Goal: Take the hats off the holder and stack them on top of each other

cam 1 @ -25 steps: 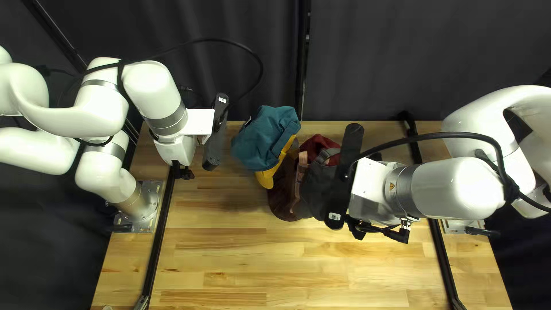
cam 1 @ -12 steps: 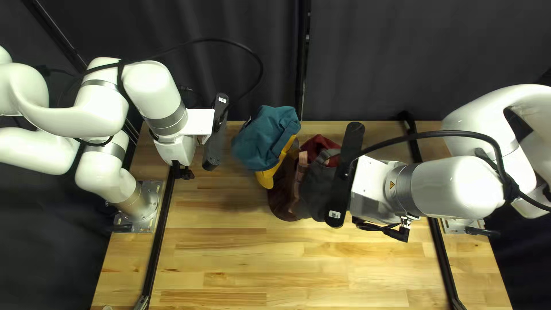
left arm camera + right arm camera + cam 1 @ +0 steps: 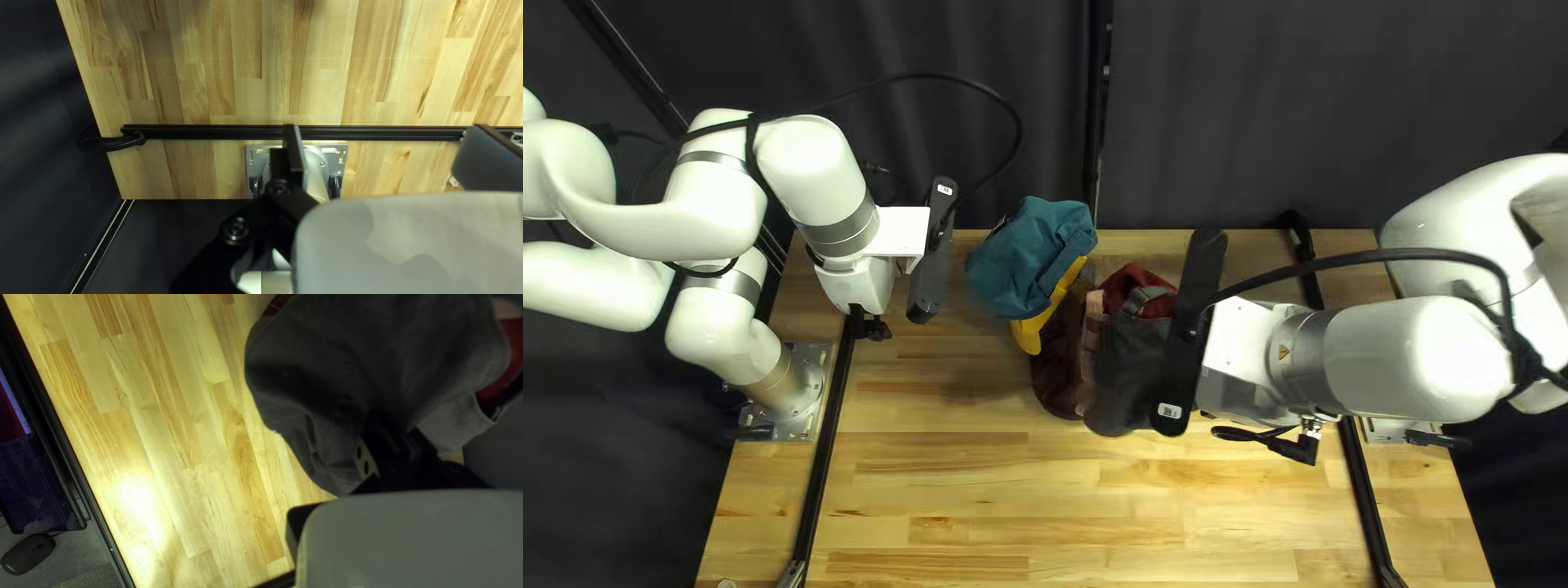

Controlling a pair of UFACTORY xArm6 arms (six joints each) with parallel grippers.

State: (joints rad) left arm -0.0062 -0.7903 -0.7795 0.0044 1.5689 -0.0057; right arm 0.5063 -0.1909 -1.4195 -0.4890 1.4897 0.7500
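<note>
Fingers on left gripper spread wide, empty, above left arm's base at table's far left, well apart from the hats. Row runs left to right: teal hat, yellow hat, brown hat, dusty-pink hat, red hat, grey hat at right end, nearest right arm. Holder hidden under them. Right gripper clamped on grey hat's edge; the pull-off probably goes rightward and near.

Six hats bunch together above the table's far middle: teal hat topmost, yellow hat under it, brown hat hanging lower, dusty-pink hat next to it, red hat behind, dark grey hat sagging rightmost
</note>
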